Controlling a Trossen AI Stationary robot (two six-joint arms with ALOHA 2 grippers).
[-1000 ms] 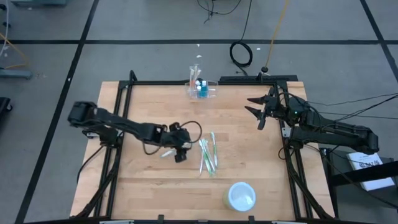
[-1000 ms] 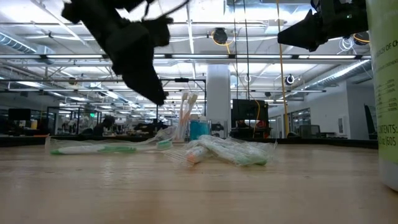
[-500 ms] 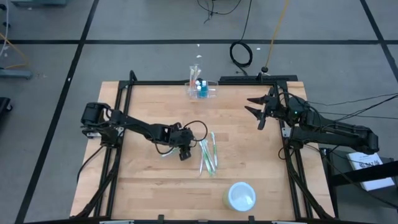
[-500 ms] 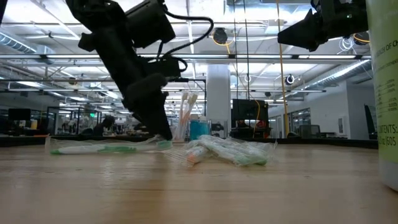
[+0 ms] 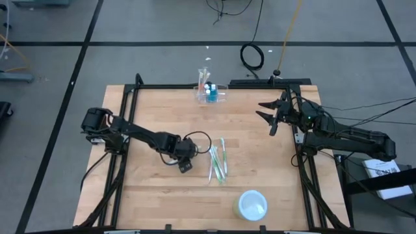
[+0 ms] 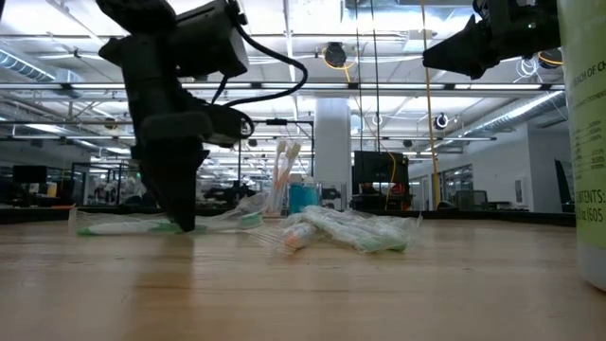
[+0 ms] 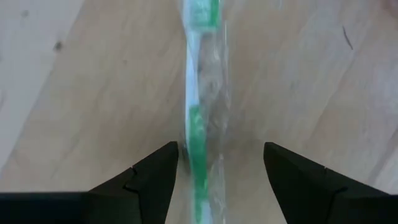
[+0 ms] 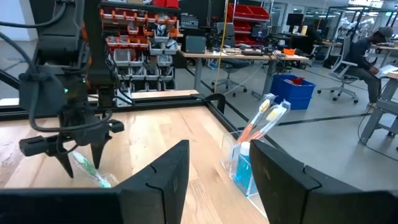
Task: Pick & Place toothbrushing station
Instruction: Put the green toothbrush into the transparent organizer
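Observation:
A green-and-white toothbrush in a clear wrapper [image 7: 198,93] lies flat on the wooden table; it also shows in the low view [image 6: 123,226]. My left gripper [image 7: 221,149] is open, points down over it [image 5: 184,164], and has one finger on each side of its handle, the tips down at the table [image 6: 185,223]. The clear holder cup [image 5: 211,93] with upright toothbrushes stands at the table's far edge [image 8: 249,155]. My right gripper [image 5: 270,117] is open and empty, raised above the far right of the table. My left gripper's fingers [image 7: 163,163] stand across the wrapped toothbrush, coming from above and pointing down. I cannot tell whether they touch its wrapper [image 7: 214,124]. The toothbrush lies flat on the table.
A heap of more wrapped toothbrushes [image 5: 218,162] [image 6: 346,230] lies just right of my left gripper. A pale white-lidded tub [image 5: 252,205] stands near the front right. A black frame [image 5: 123,130] runs along the table's sides and far edge.
My left gripper has come down from above the table to the tabletop, tipped from slanting to pointing straight down. It has also gone a little toward the table's left, from the wrapped toothbrush's head end to its handle. The toothbrush has stayed where it was.

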